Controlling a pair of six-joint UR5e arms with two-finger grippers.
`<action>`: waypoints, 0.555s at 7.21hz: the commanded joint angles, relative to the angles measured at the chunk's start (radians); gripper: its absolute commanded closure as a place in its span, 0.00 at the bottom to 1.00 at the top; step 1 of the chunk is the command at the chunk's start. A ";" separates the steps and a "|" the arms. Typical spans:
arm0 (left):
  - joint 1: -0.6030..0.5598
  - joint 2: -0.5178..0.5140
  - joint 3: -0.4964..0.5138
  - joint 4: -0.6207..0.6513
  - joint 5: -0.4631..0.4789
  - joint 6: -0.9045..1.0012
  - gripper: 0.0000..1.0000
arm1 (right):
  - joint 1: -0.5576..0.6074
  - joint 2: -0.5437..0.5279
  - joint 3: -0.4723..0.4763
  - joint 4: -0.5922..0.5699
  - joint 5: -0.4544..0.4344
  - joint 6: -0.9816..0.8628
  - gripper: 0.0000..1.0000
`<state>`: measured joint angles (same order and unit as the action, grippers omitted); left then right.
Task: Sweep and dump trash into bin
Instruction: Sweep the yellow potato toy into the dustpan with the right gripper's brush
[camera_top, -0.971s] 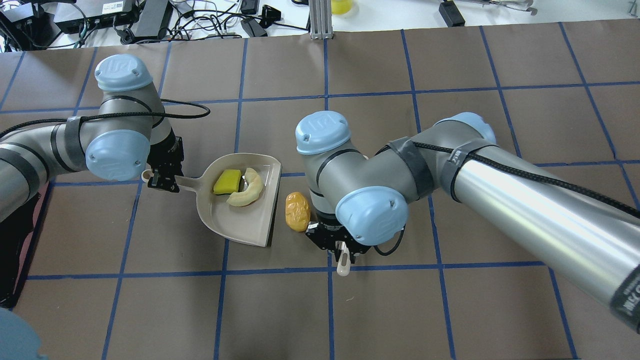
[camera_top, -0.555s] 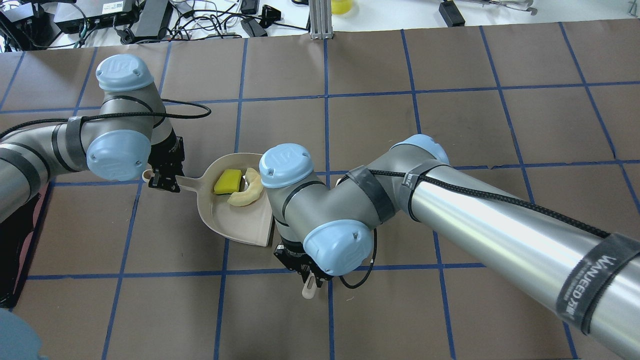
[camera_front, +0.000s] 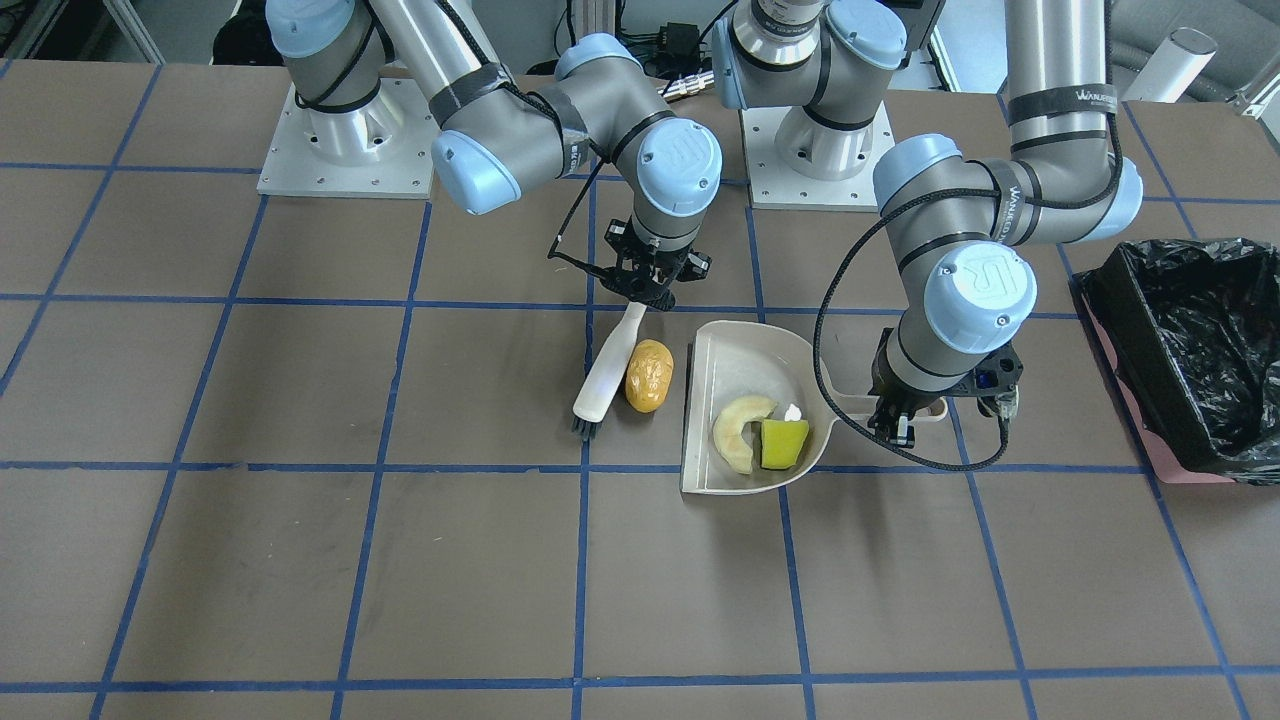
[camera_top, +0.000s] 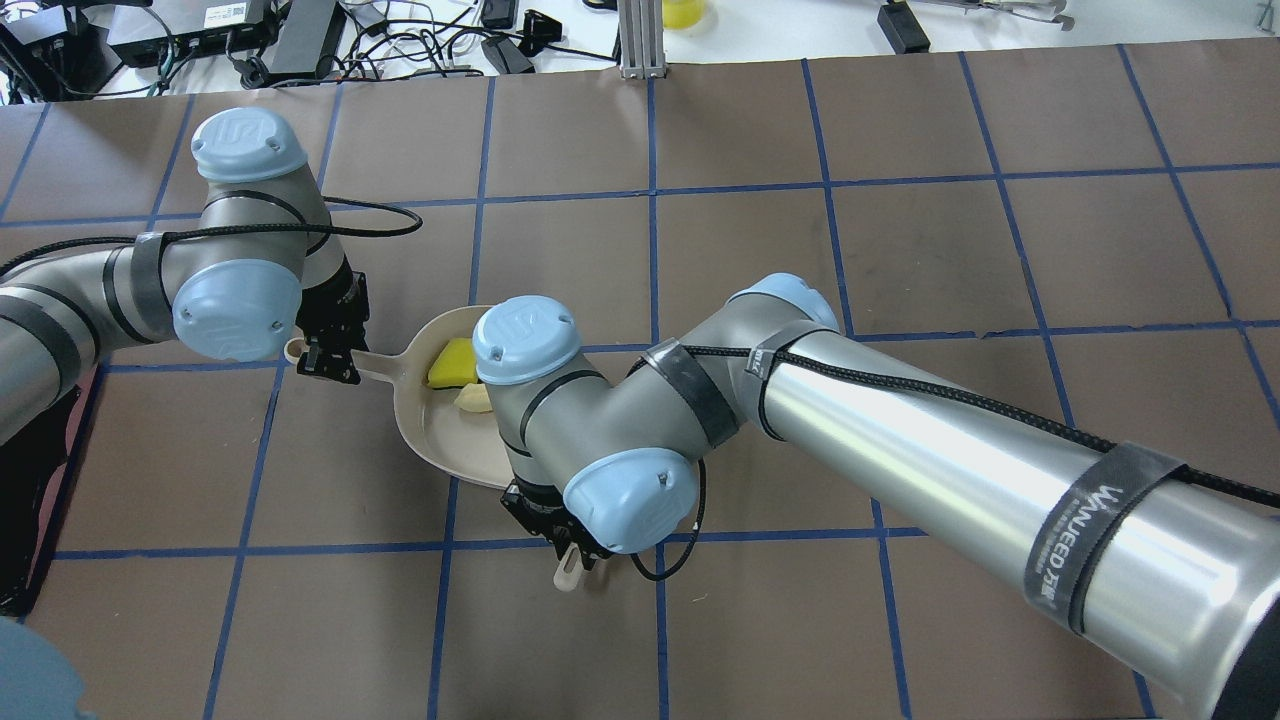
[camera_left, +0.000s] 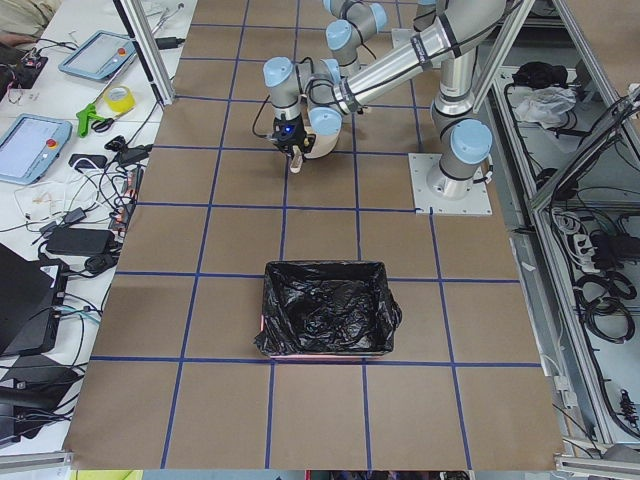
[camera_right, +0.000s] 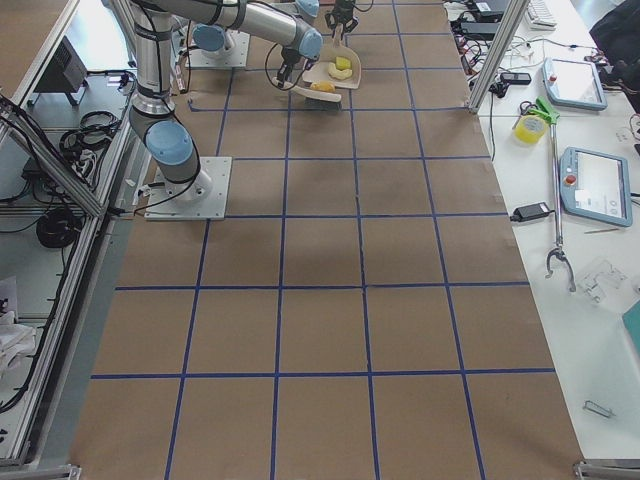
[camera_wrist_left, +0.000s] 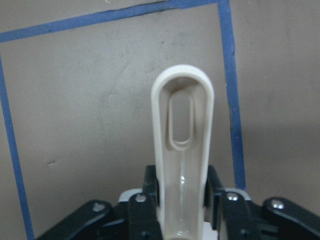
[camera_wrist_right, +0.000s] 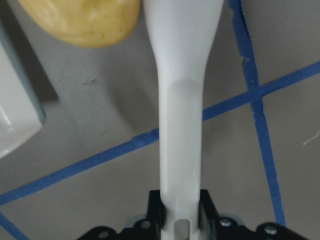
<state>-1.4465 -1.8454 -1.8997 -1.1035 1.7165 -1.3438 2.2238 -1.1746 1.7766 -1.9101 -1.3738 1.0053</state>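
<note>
My left gripper (camera_front: 905, 415) is shut on the handle (camera_wrist_left: 182, 150) of the beige dustpan (camera_front: 745, 345), which lies flat on the table. In the pan lie the pale cream crescent (camera_front: 740, 430) and the yellow-green wedge (camera_front: 783, 443). My right gripper (camera_front: 648, 290) is shut on the beige brush (camera_front: 605, 375), whose dark bristles touch the table. The orange-brown blob (camera_front: 649, 376) lies on the table between the brush and the pan's open edge, against the brush. In the overhead view my right arm hides the blob. The pink bin with its black bag (camera_front: 1190, 350) stands beyond the left arm.
The bin also shows in the exterior left view (camera_left: 325, 310), alone on the brown gridded table. Cables and devices lie beyond the table's far edge (camera_top: 300, 40). The robot bases (camera_front: 340, 140) stand at the near edge.
My right arm has swung left and toward the robot with the brush, and now covers the blob and part of the dustpan in the overhead view. The left arm and dustpan have stayed put.
</note>
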 joint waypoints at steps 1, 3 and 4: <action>0.000 0.000 0.001 0.001 0.000 0.000 1.00 | 0.031 0.041 -0.064 -0.004 0.001 -0.036 0.96; 0.000 0.002 0.002 0.001 0.000 0.000 1.00 | 0.046 0.097 -0.139 -0.006 0.001 -0.039 0.96; 0.000 0.002 0.004 0.001 0.000 0.000 1.00 | 0.062 0.131 -0.187 -0.013 0.001 -0.068 0.95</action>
<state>-1.4465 -1.8444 -1.8973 -1.1029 1.7165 -1.3438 2.2685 -1.0839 1.6451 -1.9175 -1.3729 0.9613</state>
